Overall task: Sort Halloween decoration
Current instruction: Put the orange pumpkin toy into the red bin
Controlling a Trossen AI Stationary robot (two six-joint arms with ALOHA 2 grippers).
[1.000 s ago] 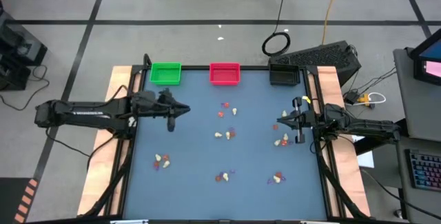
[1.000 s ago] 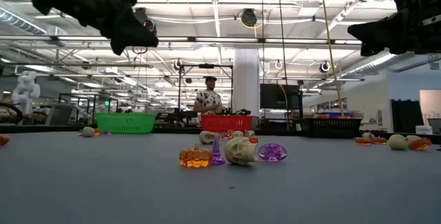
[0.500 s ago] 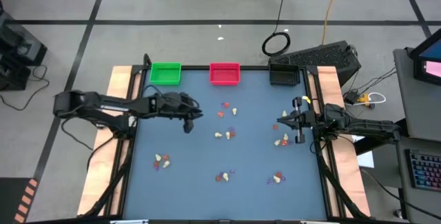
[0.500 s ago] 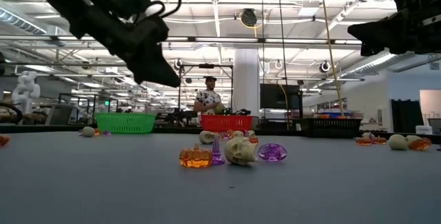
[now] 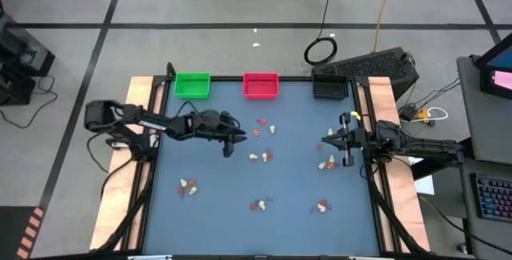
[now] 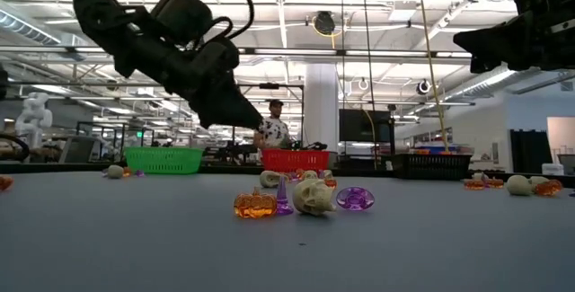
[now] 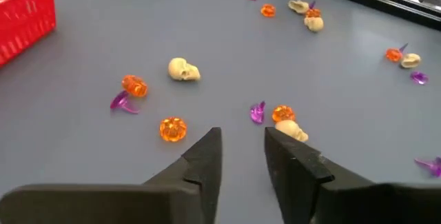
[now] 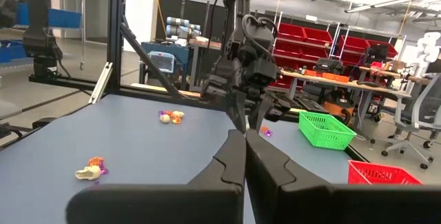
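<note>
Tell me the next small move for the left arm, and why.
Probably ease the left gripper down and forward toward the central cluster: its fingers stand apart and empty above the mat, with a purple trinket, an orange pumpkin and a cream skull just ahead. The right gripper waits shut at the right edge.

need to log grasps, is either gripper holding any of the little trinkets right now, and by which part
Nothing is held. The left gripper hangs above the blue-grey table with its fingers apart and an empty gap between them; the right gripper is shut on nothing at the table's right edge.
</note>
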